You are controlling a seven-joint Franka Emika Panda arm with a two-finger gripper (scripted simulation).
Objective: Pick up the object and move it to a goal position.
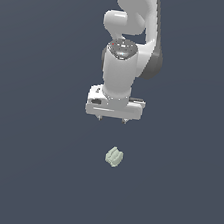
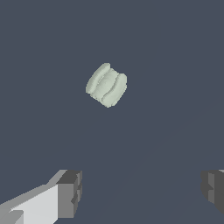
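I am at the approach step: nothing is in my grasp yet, and the block is not lifted. No goal marker shows in either view, so I cannot say where the block must end up.

Going across the exterior view from its left, that side is bare dark grey ground [image 1: 24,172]. In the middle stands my arm [image 1: 124,60], coming down from the top centre of the frame as a white column, wrist pointing straight down. My gripper [image 1: 112,119] hangs just above the frame's centre, with two short finger tips showing under the wide white hand. Below it, a little toward the exterior view's right of the gripper's middle, lies the block [image 1: 114,156], small, pale grey-green and ridged, clear of the fingers with open ground between. The exterior view's right side is bare too.

In the wrist view, one finger [image 2: 70,192] sits at the lower left and the other at the lower right edge, spread wide with only ground between them, so my gripper is open and empty. The block [image 2: 106,85] shows in the upper middle of that frame, turned at an angle, not yet between the fingers.

The next move, as I judge it, calls for a short sideways shift to bring the block under the gap, perhaps a wrist turn so the fingers close across it squarely, then a straight descent before closing. The block is small and lumpy, so poor centring could let it slip.
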